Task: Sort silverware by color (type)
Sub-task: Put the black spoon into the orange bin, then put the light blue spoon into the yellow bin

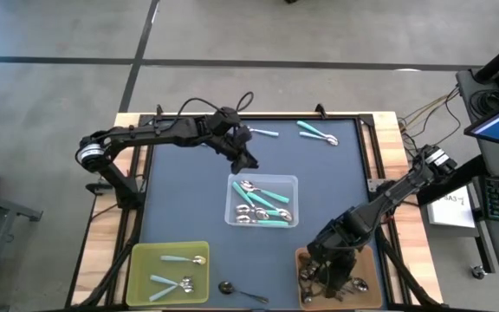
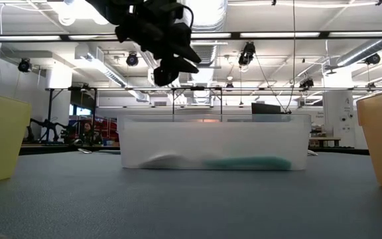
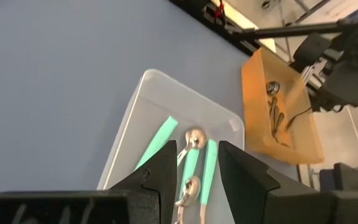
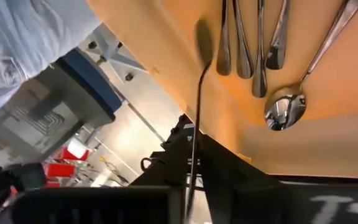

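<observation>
On the dark matte desk, a clear plastic bin sits in the middle, holding teal-handled spoons with shiny metal bowls. The left claw hangs just above its far corner, fingers parted by a narrow gap and holding nothing. The right claw reaches into the brown bin at the near right corner, pinching a thin dark spoon by its handle above other all-metal spoons on the bin floor. A yellow translucent bin at the near left holds pale-handled spoons. One dark spoon lies loose between the near bins, and a few teal and pale spoons lie by the far edge.
</observation>
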Robot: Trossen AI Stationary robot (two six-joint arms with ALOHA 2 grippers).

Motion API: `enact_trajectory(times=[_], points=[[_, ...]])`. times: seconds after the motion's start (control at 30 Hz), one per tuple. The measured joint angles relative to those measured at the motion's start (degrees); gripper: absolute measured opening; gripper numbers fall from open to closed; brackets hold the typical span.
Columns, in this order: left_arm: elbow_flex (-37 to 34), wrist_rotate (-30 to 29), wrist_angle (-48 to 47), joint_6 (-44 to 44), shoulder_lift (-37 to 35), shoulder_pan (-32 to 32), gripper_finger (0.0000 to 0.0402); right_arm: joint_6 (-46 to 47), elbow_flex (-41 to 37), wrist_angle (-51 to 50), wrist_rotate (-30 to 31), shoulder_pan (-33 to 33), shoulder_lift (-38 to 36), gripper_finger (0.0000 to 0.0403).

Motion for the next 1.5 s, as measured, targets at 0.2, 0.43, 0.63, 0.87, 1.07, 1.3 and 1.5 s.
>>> enact_trajectory(times=[0.2,0.43,0.63,0.87,1.07,1.3,1.5], points=[[0.0,0.0,-1.7,0.9,0.0,0.0,0.01,-3.3,-0.1,-0.2,-2.7,0.0,0.7,0.0092],[0.0,0.0,-1.7,2.6,0.0,0.0,0.01,-9.1,-0.1,-11.4,-3.0,-1.7,0.5,0.0138],[0.0,0.0,-1.6,2.2,0.0,-0.1,0.01,-16.0,-0.1,-18.9,5.4,-8.2,-2.0,0.0129],[0.0,0.0,-1.6,2.2,0.0,-0.5,0.01,-29.3,-0.1,-22.0,26.3,-21.6,-3.0,0.0119],[0.0,-0.4,-1.5,2.1,0.0,-0.5,0.01,-42.1,-0.1,-21.8,37.1,-36.5,-1.2,0.0118],[0.0,-5.7,-1.3,2.1,0.0,-0.4,0.01,-58.7,-0.1,-17.2,42.6,-55.9,0.5,0.0118],[0.3,-11.0,-0.8,2.2,0.0,-0.3,0.01,-63.2,-0.1,-6.2,42.2,-70.0,4.4,0.0118]])
